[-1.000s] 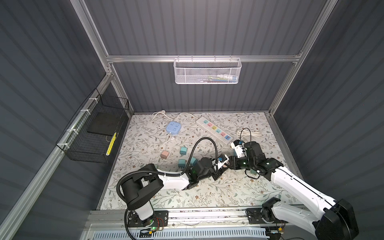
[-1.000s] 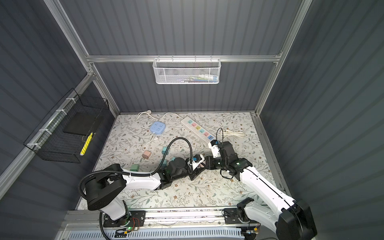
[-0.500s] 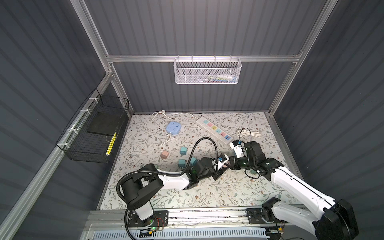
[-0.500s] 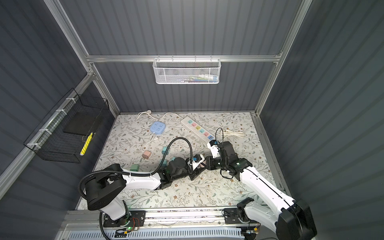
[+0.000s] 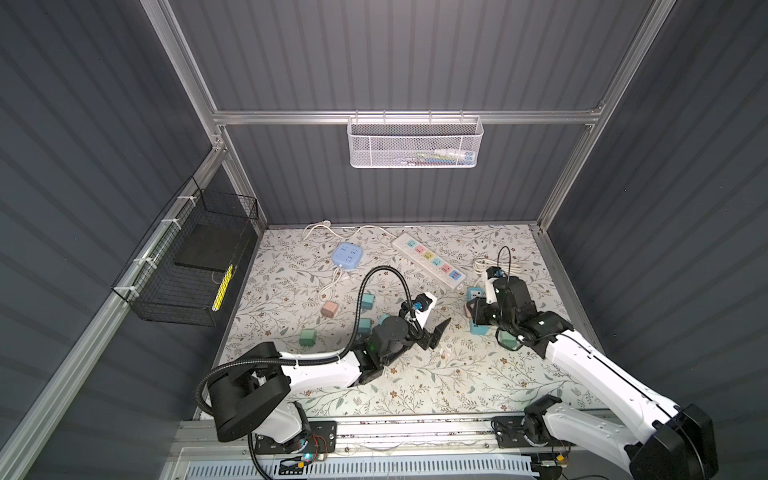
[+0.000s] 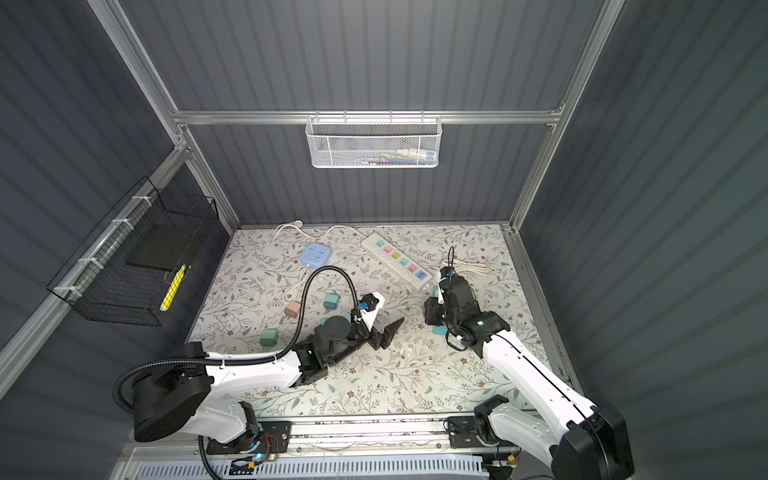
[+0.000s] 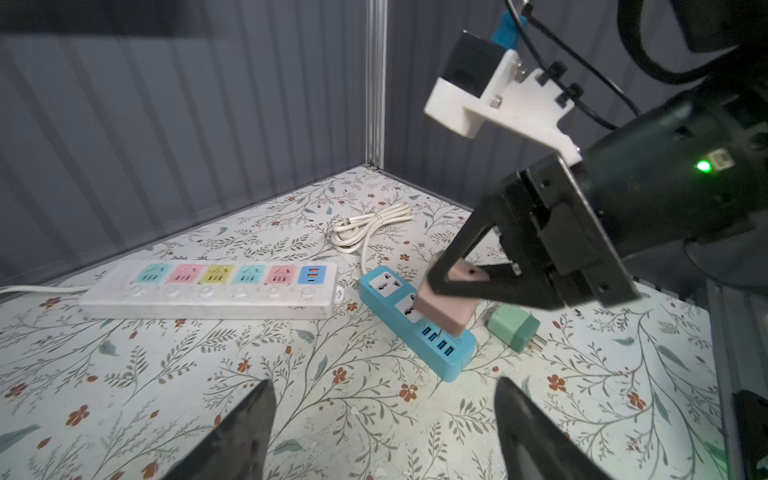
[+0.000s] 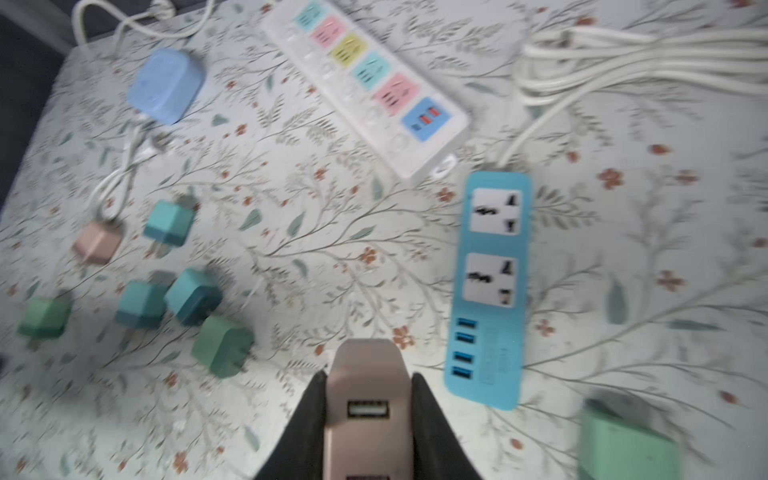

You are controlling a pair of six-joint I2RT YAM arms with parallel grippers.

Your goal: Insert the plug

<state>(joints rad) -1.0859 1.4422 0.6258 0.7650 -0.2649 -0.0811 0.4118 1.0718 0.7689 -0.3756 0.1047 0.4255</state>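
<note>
In both top views the left hand point(image 5: 432, 328) has spread wide since a second ago and now sits apart from the right hand point(image 6: 432, 311), so the handover looks finished. The left wrist view shows the right hand clamped on the pink charger plug point(image 7: 444, 305), tilted just above the blue power strip point(image 7: 451, 359), prongs not yet in. The right wrist view shows the same grip above the counter point(image 8: 332, 249); alignment likely comes next.

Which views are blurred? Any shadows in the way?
Right wrist view: smeared throughout, blue power strip soft, only the pink plug adapter in the right gripper fairly crisp. Left wrist view: sharp. Both top views: sharp, no shadow in the way.
</note>
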